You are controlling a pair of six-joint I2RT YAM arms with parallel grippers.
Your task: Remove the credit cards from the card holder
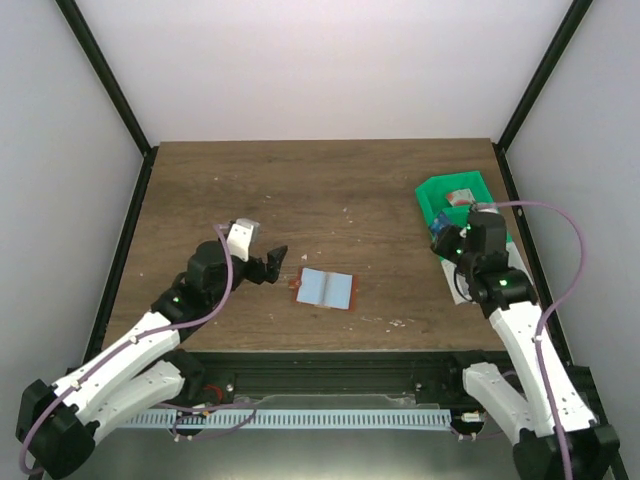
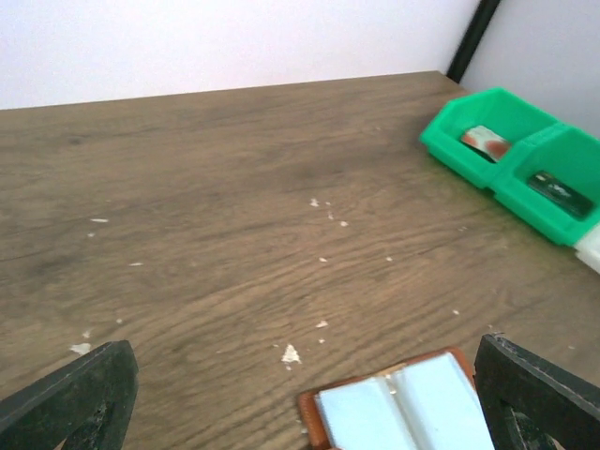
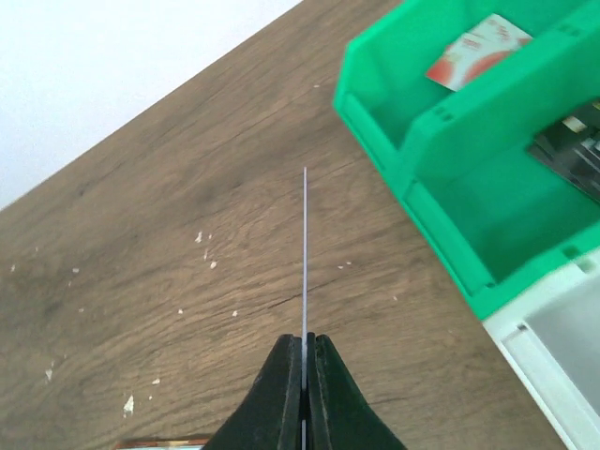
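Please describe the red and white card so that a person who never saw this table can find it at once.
Find the green bin at the far right of the table. Of its two compartments, take the one farther from the arm bases: the red and white card lies inside. The dark card in the neighbouring compartment has no such bright face.

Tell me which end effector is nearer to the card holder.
Left. The left end effector hangs open just left of the card holder; the right end effector is farther off by the green bin, shut on a credit card.
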